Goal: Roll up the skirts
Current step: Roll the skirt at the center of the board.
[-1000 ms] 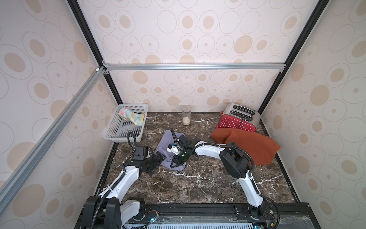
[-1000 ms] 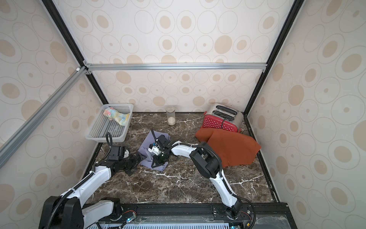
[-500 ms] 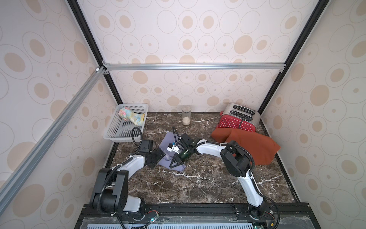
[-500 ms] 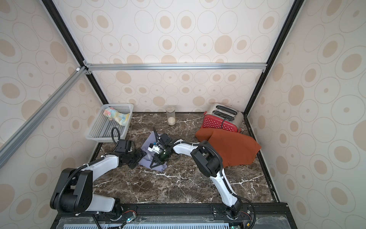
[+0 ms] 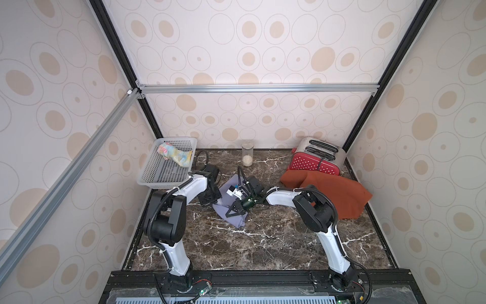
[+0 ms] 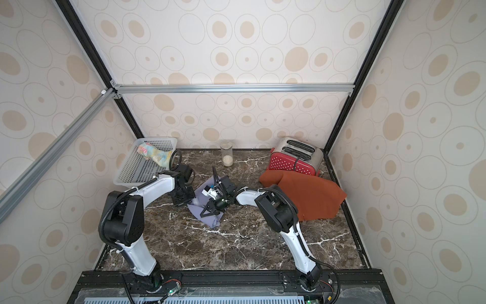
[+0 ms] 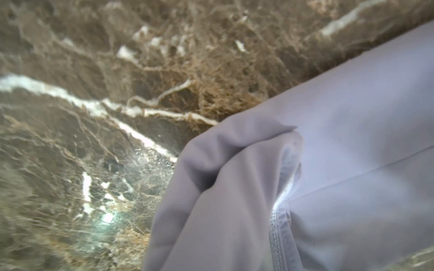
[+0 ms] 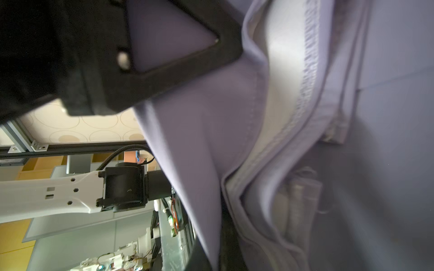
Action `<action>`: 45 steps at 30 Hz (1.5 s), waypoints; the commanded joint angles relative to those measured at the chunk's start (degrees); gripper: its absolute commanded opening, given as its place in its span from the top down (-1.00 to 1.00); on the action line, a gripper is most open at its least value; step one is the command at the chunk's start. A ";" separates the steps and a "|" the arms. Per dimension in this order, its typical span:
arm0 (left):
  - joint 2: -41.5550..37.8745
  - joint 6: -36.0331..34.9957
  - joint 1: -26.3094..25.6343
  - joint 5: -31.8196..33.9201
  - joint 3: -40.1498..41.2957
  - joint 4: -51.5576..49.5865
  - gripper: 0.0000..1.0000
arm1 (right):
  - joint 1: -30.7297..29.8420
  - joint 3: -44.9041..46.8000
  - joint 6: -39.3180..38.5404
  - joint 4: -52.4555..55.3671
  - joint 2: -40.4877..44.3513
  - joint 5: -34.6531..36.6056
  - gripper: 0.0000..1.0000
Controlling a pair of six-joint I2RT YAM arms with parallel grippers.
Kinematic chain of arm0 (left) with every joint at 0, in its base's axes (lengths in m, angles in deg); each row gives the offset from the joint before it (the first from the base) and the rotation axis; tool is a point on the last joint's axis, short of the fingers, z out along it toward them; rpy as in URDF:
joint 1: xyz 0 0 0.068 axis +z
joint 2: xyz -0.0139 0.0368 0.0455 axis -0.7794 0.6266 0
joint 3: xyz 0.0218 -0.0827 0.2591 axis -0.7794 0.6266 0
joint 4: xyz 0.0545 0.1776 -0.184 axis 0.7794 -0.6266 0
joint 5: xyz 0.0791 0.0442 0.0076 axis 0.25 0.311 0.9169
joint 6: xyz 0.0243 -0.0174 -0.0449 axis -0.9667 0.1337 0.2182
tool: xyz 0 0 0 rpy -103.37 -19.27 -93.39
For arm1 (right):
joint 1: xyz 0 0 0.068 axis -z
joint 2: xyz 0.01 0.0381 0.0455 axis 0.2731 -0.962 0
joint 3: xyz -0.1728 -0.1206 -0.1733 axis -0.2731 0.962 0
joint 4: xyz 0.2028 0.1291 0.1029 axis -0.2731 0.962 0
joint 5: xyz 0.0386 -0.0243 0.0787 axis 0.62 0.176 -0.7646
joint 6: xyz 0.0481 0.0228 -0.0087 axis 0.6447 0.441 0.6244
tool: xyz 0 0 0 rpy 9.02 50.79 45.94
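Right claw [image 5: 234,212] is shut on the lavender skirt [image 5: 236,222], holding the fold up. Left claw [image 5: 213,202] clamps the edge beside it, ready for rolling.

- Tabletop [image 5: 263,244]: dark brown marble with white veins, seen in both top views.
- Back left corner: white perforated basket [image 5: 157,181].
- Back centre, by the wall: clear jar [image 5: 247,157], pale contents at the bottom.
- Back right: red toaster [image 5: 315,160].
- Orange skirt [image 5: 339,192]: spread flat on the right, far edge touching the toaster front.
- Lavender skirt [image 5: 234,218]: bunched, left of centre.
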 commanded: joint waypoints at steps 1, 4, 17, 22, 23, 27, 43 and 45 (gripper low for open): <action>3.62 -10.52 0.58 10.96 -7.67 -14.99 1.00 | 1.04 6.20 10.06 -1.30 1.63 7.15 1.00; 8.12 -12.51 -0.73 14.49 -12.35 -19.75 1.00 | 1.10 6.84 14.49 -0.54 0.96 10.28 0.99; 19.96 -11.21 -5.70 20.86 -23.22 -26.63 1.00 | 2.12 14.64 33.55 -23.35 -0.26 7.51 0.20; 24.36 -11.41 -6.63 20.70 -26.44 -29.29 1.00 | 2.46 20.85 33.95 -35.04 3.66 12.50 -0.02; 25.46 -11.62 -6.74 20.22 -27.42 -30.09 1.00 | 2.55 23.04 33.57 -38.20 4.84 14.44 -0.08; 27.80 -12.20 -7.11 19.96 -29.88 -31.76 1.00 | 3.06 30.09 25.49 -40.67 10.89 23.16 -0.24; 32.25 -13.65 -7.42 18.95 -33.40 -34.76 1.00 | -26.84 29.72 -32.18 -18.59 26.07 82.05 -0.57; 32.41 -13.88 -7.40 18.49 -33.55 -34.73 1.00 | -28.12 26.66 -32.38 -17.34 22.72 86.41 -0.59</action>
